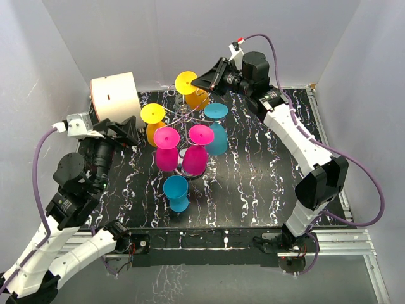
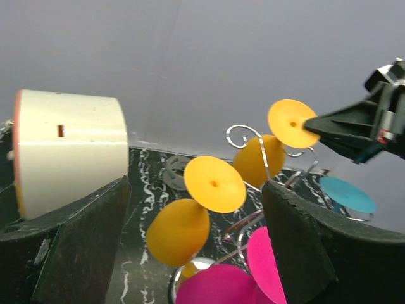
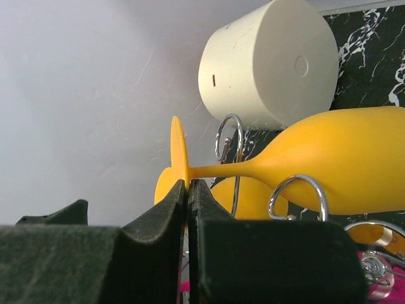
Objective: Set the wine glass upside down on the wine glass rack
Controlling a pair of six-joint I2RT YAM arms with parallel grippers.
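My right gripper (image 1: 202, 82) is shut on the rim of the round foot of a yellow wine glass (image 1: 187, 83), held bowl-down and tilted at the far side of the silver wire wine glass rack (image 1: 183, 116). In the right wrist view the pads (image 3: 177, 196) pinch the foot and the glass (image 3: 329, 158) lies among the rack's curled arms (image 3: 228, 136). Another yellow glass (image 1: 152, 114), two magenta glasses (image 1: 166, 139) and a teal one (image 1: 216, 112) hang inverted on the rack. My left gripper (image 1: 130, 133) is open and empty, left of the rack; the left wrist view shows the held glass (image 2: 291, 123).
A white cylinder (image 1: 115, 95) lies at the back left. A light blue glass (image 1: 176, 192) stands on the black marbled table (image 1: 266, 183) in front of the rack. A small tape roll (image 2: 176, 172) lies behind the rack. Grey walls close in three sides.
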